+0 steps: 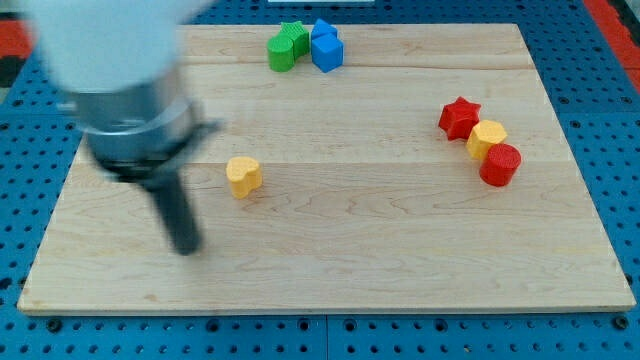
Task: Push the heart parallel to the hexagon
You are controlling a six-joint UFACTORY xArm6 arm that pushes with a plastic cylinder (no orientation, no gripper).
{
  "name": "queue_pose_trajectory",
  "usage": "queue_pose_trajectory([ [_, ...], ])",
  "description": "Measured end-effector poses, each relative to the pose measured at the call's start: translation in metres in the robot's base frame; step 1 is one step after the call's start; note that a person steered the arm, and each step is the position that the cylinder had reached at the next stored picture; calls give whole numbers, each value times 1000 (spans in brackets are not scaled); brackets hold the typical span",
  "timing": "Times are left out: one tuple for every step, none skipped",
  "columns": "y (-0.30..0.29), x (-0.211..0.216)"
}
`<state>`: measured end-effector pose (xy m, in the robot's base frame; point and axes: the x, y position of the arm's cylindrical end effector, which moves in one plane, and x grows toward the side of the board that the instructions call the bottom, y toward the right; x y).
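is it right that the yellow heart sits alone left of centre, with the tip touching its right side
Not quite. The yellow heart does sit alone left of centre, but my tip is not touching it: the camera view shows it apart, below and to the heart's left.

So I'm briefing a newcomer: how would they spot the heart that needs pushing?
Start at the wooden board and look to its left half. The yellow heart sits alone there, just up and right of my tip. The other yellow block, the yellow hexagon, is wedged between red blocks on the right.
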<state>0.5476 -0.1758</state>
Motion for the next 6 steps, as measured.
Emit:
queue_pose_trajectory([
  [-13, -40],
  [57, -66],
  [125, -113],
  [155, -109],
  [196, -102],
  [231, -126],
])
